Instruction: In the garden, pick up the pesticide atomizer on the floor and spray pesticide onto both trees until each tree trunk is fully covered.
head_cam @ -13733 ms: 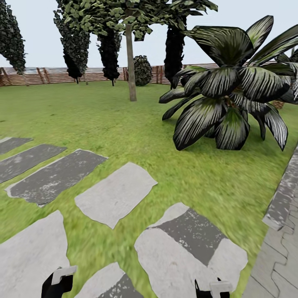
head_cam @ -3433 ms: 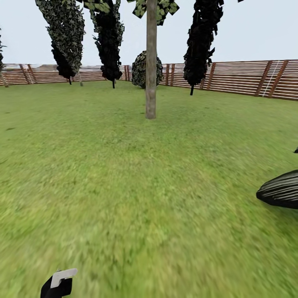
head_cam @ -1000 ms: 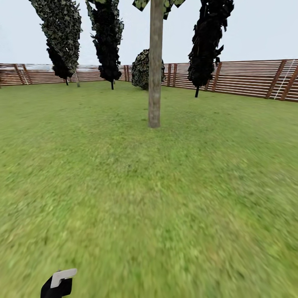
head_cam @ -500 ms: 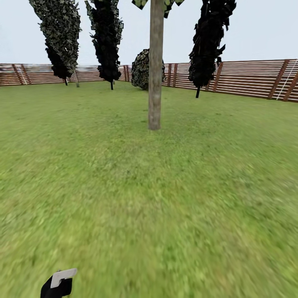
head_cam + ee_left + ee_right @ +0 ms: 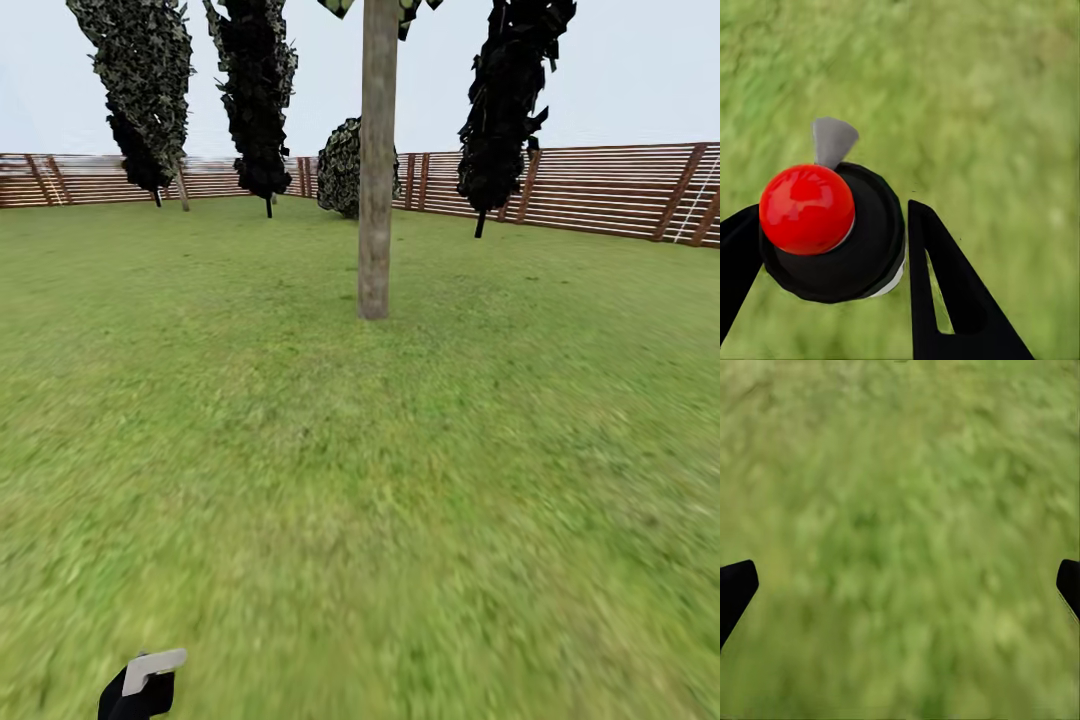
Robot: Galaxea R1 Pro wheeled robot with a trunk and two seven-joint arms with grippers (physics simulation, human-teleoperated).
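**Atomizer in hand, I steer for the first trunk**

My left gripper (image 5: 832, 247) pinches the pesticide atomizer (image 5: 832, 232), red tip facing the wrist camera, over the lawn (image 5: 400, 500). My right gripper (image 5: 900, 577) hangs spread above grass, holding nothing. Ahead stands the tree trunk (image 5: 376, 170), well apart from me, bare of white specks as far as I can tell, the fence (image 5: 600, 190) behind it. I judge this the approach; next calls for closing in and aiming the nozzle at the bark.

Left hand (image 5: 832, 247) grips the pesticide atomizer (image 5: 832, 232); right hand (image 5: 900, 585) spread wide.
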